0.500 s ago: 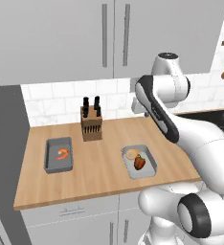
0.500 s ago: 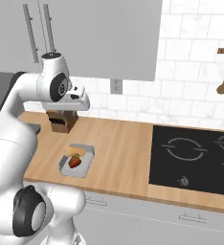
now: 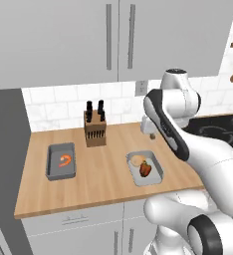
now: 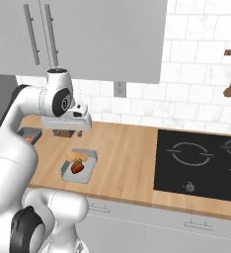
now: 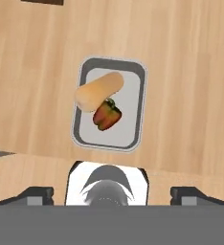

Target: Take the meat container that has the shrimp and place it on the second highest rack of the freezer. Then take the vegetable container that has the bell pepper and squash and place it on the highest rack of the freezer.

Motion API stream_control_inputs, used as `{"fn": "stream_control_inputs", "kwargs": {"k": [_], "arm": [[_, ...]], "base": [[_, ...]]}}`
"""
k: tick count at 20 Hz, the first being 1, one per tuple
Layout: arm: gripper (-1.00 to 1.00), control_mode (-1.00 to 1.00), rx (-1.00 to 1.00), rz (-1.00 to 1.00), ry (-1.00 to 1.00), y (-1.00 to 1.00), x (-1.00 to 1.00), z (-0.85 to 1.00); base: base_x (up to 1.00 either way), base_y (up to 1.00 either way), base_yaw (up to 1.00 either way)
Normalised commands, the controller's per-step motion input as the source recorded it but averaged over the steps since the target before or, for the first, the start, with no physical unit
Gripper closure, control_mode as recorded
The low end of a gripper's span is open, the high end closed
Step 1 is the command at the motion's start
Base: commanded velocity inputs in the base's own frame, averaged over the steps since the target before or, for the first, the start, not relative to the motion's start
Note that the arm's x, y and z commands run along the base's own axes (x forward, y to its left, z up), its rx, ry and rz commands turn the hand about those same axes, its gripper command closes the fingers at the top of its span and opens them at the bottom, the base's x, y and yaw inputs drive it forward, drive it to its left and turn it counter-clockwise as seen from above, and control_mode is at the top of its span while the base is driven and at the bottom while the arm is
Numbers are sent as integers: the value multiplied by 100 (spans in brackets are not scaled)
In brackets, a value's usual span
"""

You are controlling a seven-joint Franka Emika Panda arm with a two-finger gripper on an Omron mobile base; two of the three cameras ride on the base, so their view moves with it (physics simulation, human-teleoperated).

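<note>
- Gripper (image 3: 149, 130) hangs over the back of the counter (image 3: 108, 174), right of the knife block (image 3: 94, 128); finger spread cannot be told.
- Meat container (image 3: 60, 161) with the shrimp (image 3: 64, 160) lies toward the counter's left edge, well apart from the gripper, nothing touching it.
- Vegetable container (image 5: 109, 111) sits near the front edge, below the hand; squash (image 5: 98, 91) and bell pepper (image 5: 107, 115) touch inside.
- Cooktop (image 4: 201, 165) occupies the right end.
</note>
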Motion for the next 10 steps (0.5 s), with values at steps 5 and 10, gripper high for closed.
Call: {"fn": "stream_control_inputs", "kwargs": {"k": [5,10], "arm": [[-100,-100,-11,23,36,49,-26,-100],[-100,-100,-10,16,36,85,35,-83]], "base": [[0,0,0],[0,0,0]]}}
